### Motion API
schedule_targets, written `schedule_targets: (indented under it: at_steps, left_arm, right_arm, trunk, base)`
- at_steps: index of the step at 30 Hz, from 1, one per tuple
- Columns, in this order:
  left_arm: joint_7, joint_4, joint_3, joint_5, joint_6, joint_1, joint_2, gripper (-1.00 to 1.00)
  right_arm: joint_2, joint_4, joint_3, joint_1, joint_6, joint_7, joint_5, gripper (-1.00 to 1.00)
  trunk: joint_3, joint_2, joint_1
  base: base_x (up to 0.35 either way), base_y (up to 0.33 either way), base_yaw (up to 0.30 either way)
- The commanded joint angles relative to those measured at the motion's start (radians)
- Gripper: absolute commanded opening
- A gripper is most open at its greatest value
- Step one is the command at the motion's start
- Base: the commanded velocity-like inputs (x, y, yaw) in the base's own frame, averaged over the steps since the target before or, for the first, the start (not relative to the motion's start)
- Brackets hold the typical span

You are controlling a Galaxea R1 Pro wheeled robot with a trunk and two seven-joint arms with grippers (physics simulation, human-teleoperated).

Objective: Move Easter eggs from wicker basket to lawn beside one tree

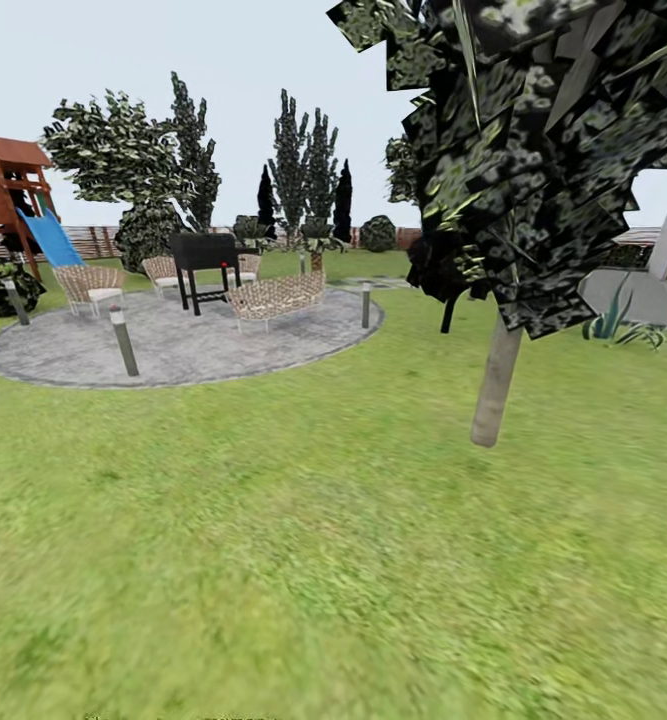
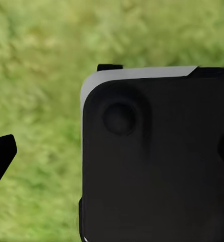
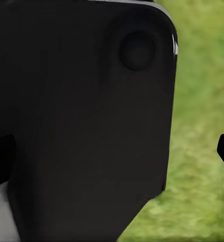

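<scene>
Beyond open lawn: tree right; paved patio, wicker sofa left

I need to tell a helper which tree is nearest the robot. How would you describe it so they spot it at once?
Start from the round grey paved patio with its wicker sofa, then look right across the lawn. There stands the tree, just in front of a dark-trunked one. Its straight pale trunk and dark blocky whitish-speckled foliage loom far larger than the distant trees along the fence.
</scene>
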Motion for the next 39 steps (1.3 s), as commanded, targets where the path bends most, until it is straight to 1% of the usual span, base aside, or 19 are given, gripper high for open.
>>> schedule_targets:
  at_steps: [1,7,12,39]
  left_arm:
    - [0.000,0.000,0.001,0.000,-0.015,0.000,0.001,1.00]
    - [0.000,0.000,0.000,-0.002,-0.061,0.000,0.001,1.00]
    - [0.000,0.000,-0.003,-0.004,-0.076,0.000,0.002,1.00]
    - [0.000,0.000,-0.011,-0.009,-0.086,0.000,0.002,1.00]
  right_arm:
    - [0.000,0.000,-0.003,0.000,-0.004,0.000,-0.001,1.00]
    - [-0.001,-0.001,-0.006,0.000,-0.006,-0.001,-0.005,1.00]
    - [0.000,-0.001,-0.006,0.000,-0.006,-0.001,-0.005,1.00]
    - [-0.001,-0.001,-0.006,0.000,-0.005,-0.001,-0.004,1.00]
  trunk:
    - [0.002,0.007,-0.004]
    - [0.021,0.049,-0.027]
    - [0.036,0.084,-0.046]
    - [0.121,0.273,-0.150]
  base:
    - [0.000,0.000,0.245]
    - [0.000,0.000,0.251]
    - [0.000,0.000,0.260]
    - [0.000,0.000,0.263]
